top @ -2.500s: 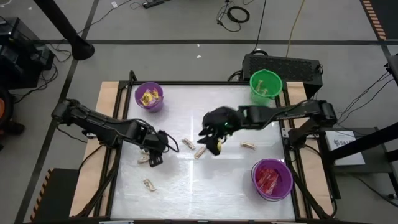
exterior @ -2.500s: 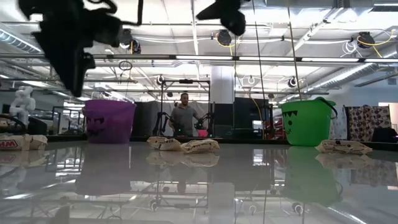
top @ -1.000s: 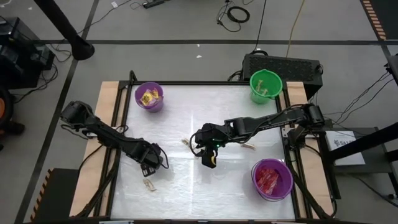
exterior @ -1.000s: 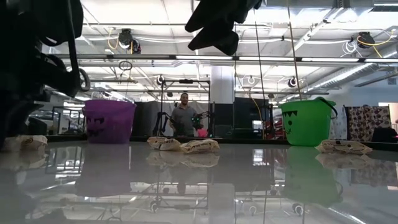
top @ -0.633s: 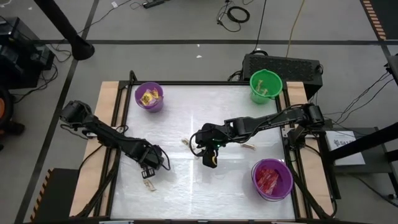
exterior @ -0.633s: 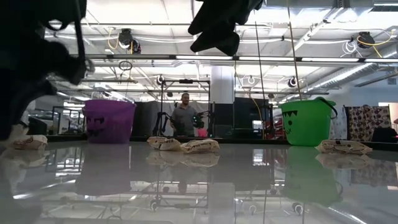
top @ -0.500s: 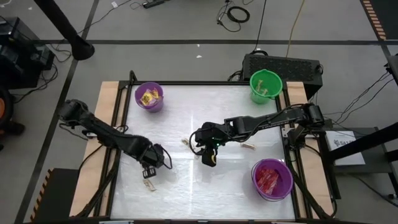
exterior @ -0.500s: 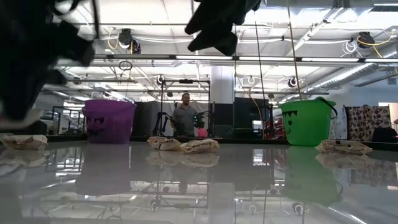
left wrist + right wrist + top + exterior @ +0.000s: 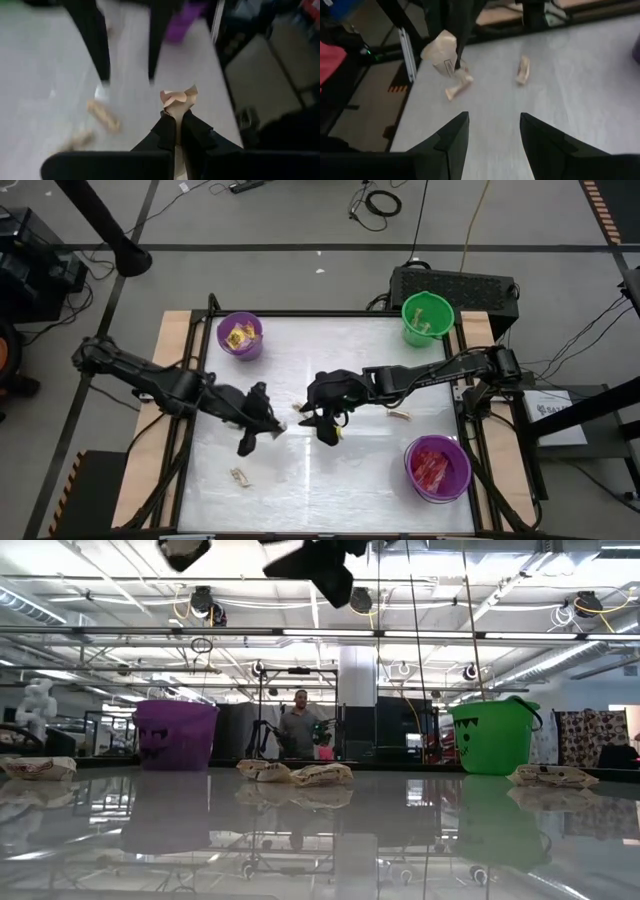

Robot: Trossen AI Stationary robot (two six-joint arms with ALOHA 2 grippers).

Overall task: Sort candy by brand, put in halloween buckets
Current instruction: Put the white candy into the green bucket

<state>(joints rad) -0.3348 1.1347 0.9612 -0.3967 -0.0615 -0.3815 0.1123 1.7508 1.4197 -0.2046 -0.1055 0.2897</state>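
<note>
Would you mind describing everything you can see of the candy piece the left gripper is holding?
The tan wrapped candy is small, in crinkled beige wrapping that looks like paper or foil. It sticks out past the tips of the left gripper, whose two dark fingers are shut on its lower part, so only its crumpled top shows. It is lifted clear of the white table, near the middle, close to the right gripper. Nothing else touches it.
</note>
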